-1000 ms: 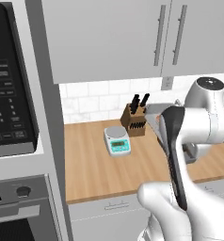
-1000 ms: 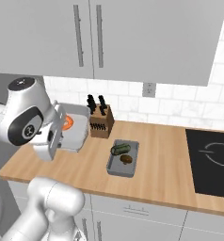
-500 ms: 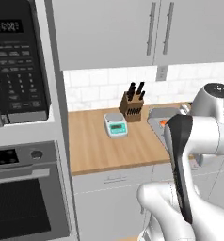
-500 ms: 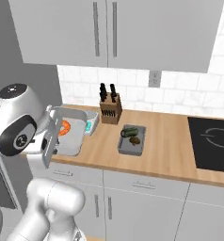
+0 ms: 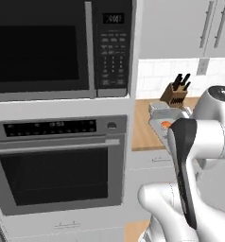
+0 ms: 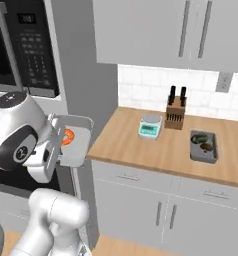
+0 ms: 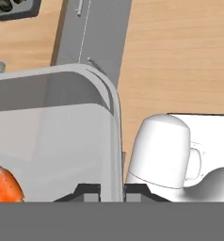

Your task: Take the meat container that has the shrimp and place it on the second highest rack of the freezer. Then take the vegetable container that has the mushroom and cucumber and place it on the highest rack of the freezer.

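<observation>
Meat container (image 6: 75, 142) level (shrimp (image 6: 68, 137) inside), rim pinched by end effector (image 7: 111, 190), long axis outward.

Shrimp (image 6: 68, 137) in meat container (image 6: 77, 142), seemingly left of counter (image 6: 136, 145).

No text can be read. The microwave's display (image 5: 114, 18) and keypad (image 5: 112, 61) carry marks too blurred to make out, as does the oven's control strip (image 5: 53, 127).
</observation>
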